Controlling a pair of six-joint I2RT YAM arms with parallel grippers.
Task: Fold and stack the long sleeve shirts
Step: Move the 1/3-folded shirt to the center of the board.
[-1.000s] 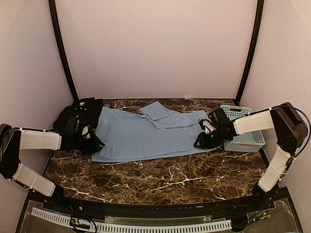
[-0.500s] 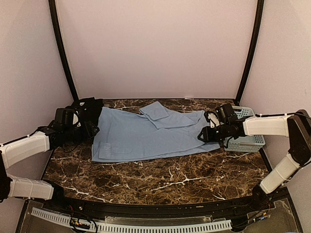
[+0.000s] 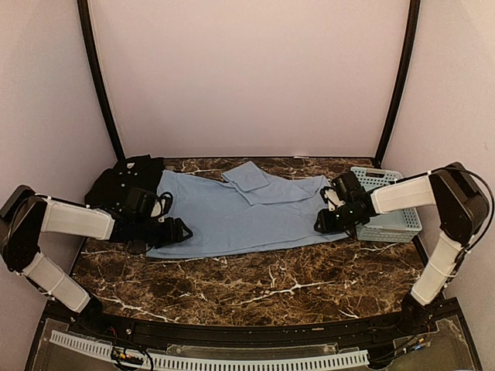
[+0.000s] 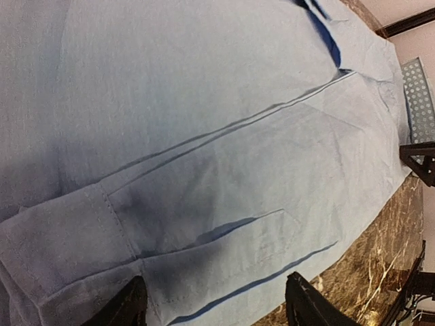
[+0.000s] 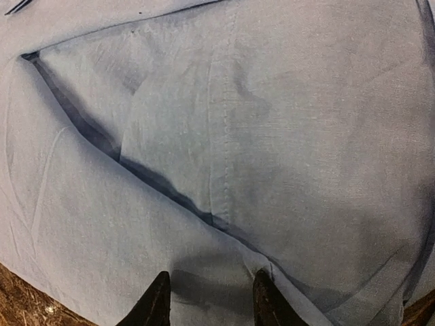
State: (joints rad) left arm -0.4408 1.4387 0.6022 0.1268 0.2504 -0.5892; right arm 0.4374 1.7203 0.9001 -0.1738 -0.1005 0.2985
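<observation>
The light blue long sleeve shirt (image 3: 240, 212) lies spread flat across the middle of the table, with a sleeve folded over its back part (image 3: 255, 184). The black shirt (image 3: 124, 182) is bunched at the back left, touching the blue one. My left gripper (image 3: 179, 230) hovers low over the blue shirt's near left hem; in the left wrist view it (image 4: 217, 309) stands open, wide apart above the cloth (image 4: 204, 136). My right gripper (image 3: 323, 222) is at the shirt's right end; in its wrist view it (image 5: 211, 299) is open over a fold in the cloth (image 5: 224, 136), gripping nothing.
A pale blue lattice basket (image 3: 390, 209) stands at the right edge of the table, just behind my right forearm; its corner shows in the left wrist view (image 4: 421, 95). Bare dark marble (image 3: 263, 286) lies in front of the shirt. Walls close in on three sides.
My left gripper has opened and moved right, from the shirt's left edge onto its near left hem. My right gripper swung out slightly and came back to the shirt's right end.
</observation>
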